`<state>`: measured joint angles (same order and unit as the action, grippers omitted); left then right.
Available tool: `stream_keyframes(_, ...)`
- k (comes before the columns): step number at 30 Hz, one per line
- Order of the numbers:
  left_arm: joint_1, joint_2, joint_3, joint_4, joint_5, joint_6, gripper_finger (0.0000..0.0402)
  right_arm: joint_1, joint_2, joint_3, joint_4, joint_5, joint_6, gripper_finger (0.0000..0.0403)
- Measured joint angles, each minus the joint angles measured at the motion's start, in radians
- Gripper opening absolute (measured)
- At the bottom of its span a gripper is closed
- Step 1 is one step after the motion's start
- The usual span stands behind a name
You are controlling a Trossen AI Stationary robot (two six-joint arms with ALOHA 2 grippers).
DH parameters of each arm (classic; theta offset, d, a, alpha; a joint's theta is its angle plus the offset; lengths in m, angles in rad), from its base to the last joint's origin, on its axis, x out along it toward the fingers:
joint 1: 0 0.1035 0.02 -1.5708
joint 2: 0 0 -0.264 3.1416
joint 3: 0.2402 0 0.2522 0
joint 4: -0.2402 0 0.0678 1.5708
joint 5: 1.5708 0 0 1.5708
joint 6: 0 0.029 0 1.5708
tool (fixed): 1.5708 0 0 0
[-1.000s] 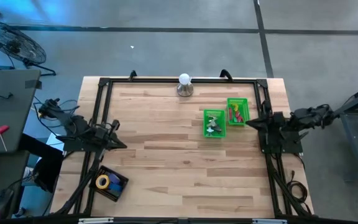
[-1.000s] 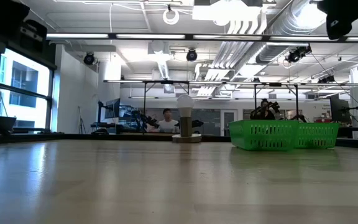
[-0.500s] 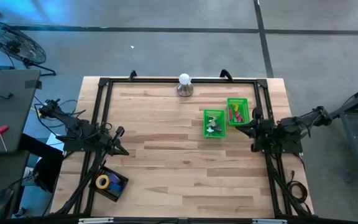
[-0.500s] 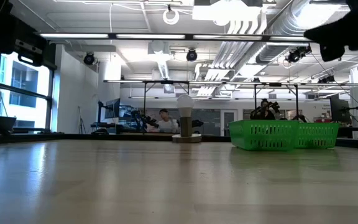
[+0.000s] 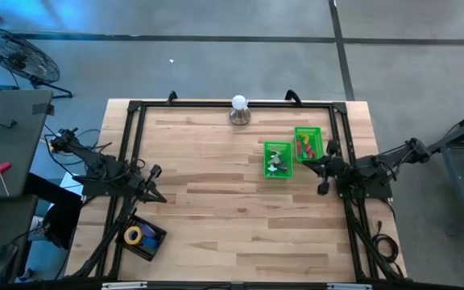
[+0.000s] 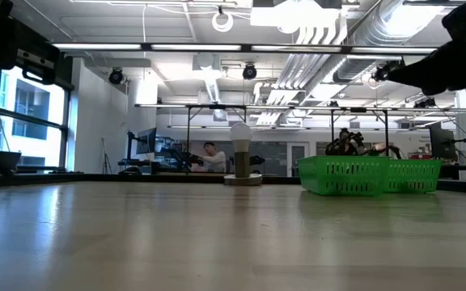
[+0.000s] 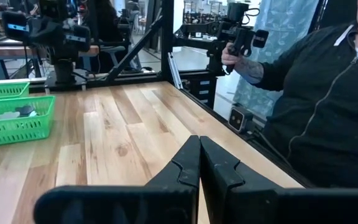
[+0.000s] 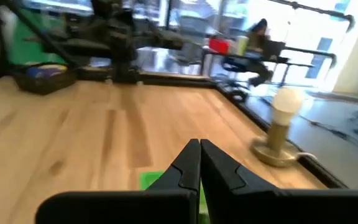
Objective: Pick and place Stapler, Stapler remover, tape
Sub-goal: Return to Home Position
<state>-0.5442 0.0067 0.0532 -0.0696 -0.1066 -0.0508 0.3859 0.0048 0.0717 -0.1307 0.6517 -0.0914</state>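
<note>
Since a second ago the right arm has reached farther in from the right edge of the bench (image 5: 232,211), and the left arm has shifted a little along the left edge. Right gripper (image 8: 199,144): fingers pressed together, holding nothing, just beside the two green baskets. Left gripper (image 7: 199,140): fingers likewise together and empty, near the left edge. Yellow tape (image 5: 133,235) lies in the black basket (image 5: 156,238) at the near-left corner. A white staple remover (image 5: 276,164) lies in the left green basket (image 5: 266,159); the right green basket (image 5: 318,143), toward the far-right corner, holds red and green items (image 5: 304,146) too small to name. A bulb lamp (image 5: 239,109) stands at the far edge. A seated person (image 7: 319,99) is beside the bench.
</note>
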Motion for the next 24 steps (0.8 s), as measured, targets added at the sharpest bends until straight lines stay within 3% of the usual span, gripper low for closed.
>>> stream_keyframes(3,0.000,0.000,0.000,-0.001,0.000,0.005,0.0000,-0.006,-0.002,0.000,0.002,0.018,-0.006,0.0000)
stream_keyframes(7,0.000,0.000,-0.001,-0.002,0.001,0.017,0.0000,-0.028,-0.001,0.000,0.001,-0.063,-0.015,0.0000)
stream_keyframes(13,0.000,0.000,-0.002,-0.004,-0.002,0.017,0.0000,-0.103,-0.001,0.000,0.001,-0.080,-0.069,0.0000)
stream_keyframes(24,0.001,0.000,-0.003,0.002,-0.035,0.020,0.0000,-0.375,-0.001,-0.001,0.000,-0.368,-0.101,0.0000)
